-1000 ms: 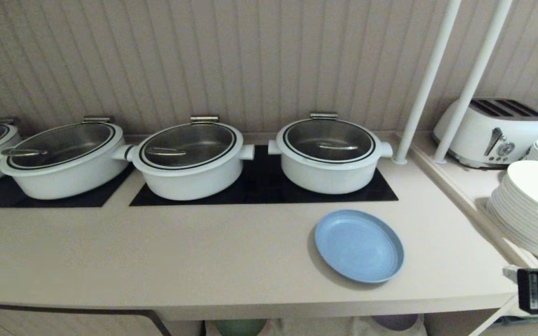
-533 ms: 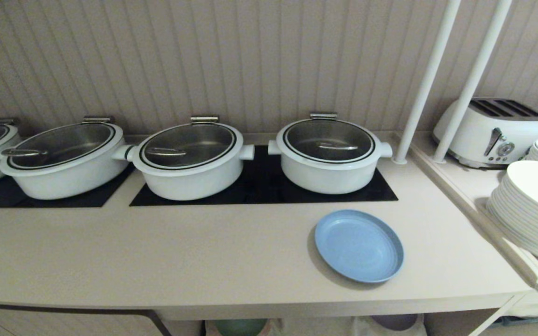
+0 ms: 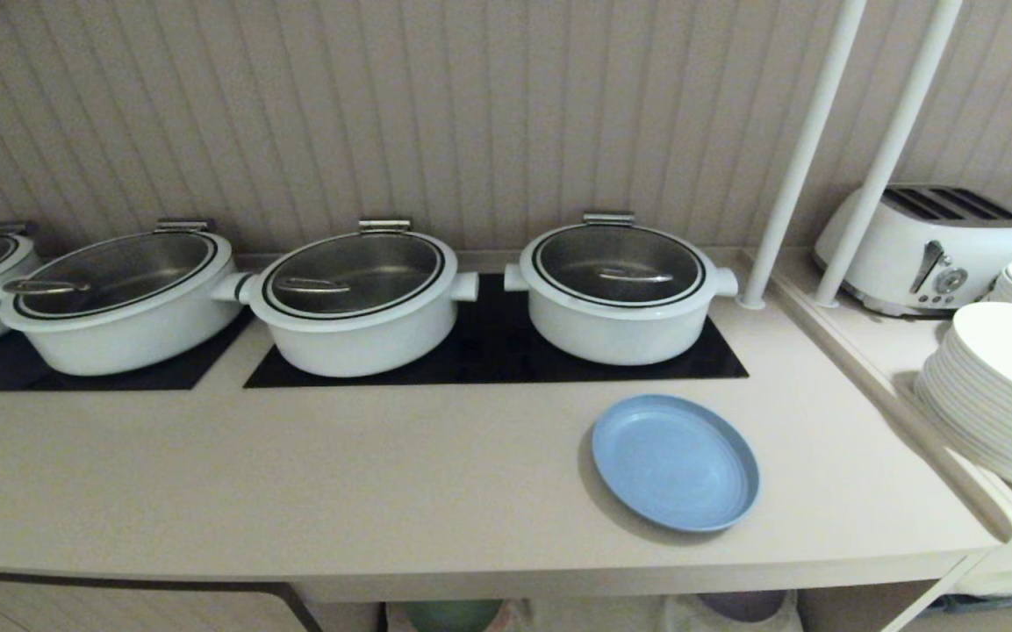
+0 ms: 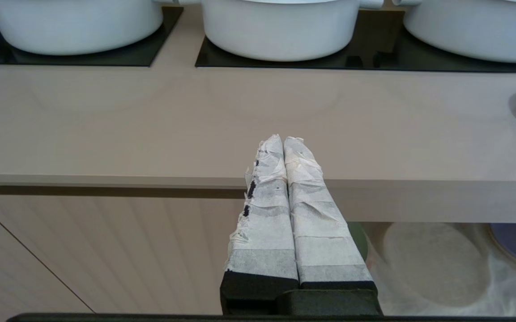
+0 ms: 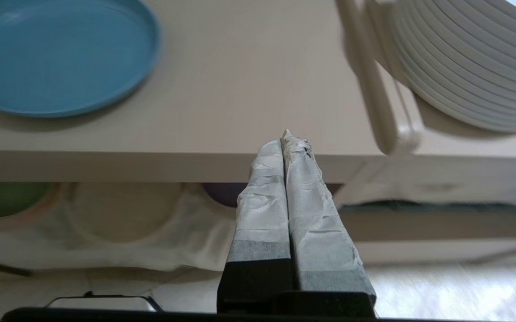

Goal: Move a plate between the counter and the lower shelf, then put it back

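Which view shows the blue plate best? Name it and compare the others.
The head view: the plate lies whole and unobstructed on the counter, in front of the rightmost pot. The right wrist view shows most of it, cut at the frame's edge. The left wrist view catches only a sliver of its rim.

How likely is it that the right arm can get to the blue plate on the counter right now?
Probably yes. The plate lies alone near the counter's front edge, and the shut right gripper, low in front, has nothing in between.
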Tool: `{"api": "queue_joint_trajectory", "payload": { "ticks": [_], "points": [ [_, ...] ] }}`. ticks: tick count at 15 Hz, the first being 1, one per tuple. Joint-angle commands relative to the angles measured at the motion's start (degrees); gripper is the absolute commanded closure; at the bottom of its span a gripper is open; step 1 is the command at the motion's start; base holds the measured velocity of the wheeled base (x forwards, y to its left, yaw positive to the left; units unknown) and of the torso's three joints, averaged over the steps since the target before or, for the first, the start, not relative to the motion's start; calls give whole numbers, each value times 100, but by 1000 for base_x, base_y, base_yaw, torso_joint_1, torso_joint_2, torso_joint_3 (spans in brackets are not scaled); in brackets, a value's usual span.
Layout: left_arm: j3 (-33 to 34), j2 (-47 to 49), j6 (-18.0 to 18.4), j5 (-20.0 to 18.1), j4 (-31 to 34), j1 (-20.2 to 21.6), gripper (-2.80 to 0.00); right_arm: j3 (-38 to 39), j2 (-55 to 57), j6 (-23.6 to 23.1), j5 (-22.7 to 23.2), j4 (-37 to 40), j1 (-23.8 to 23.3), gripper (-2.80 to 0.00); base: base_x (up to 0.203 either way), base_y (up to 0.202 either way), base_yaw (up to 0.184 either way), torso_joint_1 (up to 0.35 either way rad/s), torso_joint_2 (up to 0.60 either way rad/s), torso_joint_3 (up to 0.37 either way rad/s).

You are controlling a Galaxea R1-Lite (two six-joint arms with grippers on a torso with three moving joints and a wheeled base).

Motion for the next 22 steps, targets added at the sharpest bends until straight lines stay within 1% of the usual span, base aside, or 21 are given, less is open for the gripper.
{"api": "queue_joint_trajectory", "payload": {
  "ticks": [1, 3, 5, 7, 11, 16, 19, 22],
  "points": [
    [2, 0, -3, 3, -2, 2, 0, 16, -816, -56, 269, 415, 0, 0, 0, 0, 0, 0, 0, 0],
    [2, 0, -3, 3, -2, 2, 0, 16, -1724, -197, 385, 1304, -26, 0, 0, 0, 0, 0, 0, 0],
    [2, 0, -3, 3, -2, 2, 0, 16, -2544, -295, 634, 1879, -143, 0, 0, 0, 0, 0, 0, 0],
    [2, 0, -3, 3, -2, 2, 0, 16, -3179, -339, 889, 2220, -308, 0, 0, 0, 0, 0, 0, 0],
    [2, 0, -3, 3, -2, 2, 0, 16, -4232, -345, 1020, 2475, -439, 0, 0, 0, 0, 0, 0, 0],
    [2, 0, -3, 3, -2, 2, 0, 7, -4252, -345, 1020, 2518, -455, 0, 0, 0, 0, 0, 0, 0],
    [1, 0, -3, 3, -2, 2, 0, 7, -4252, -151, 1002, 2535, -455, 0, 0, 0, 0, 0, 0, 0],
    [2, 0, -3, 3, -2, 2, 0, 7, -4252, -166, 1002, 2535, -455, 0, 0, 0, 0, 0, 0, 0]
  ]
}}
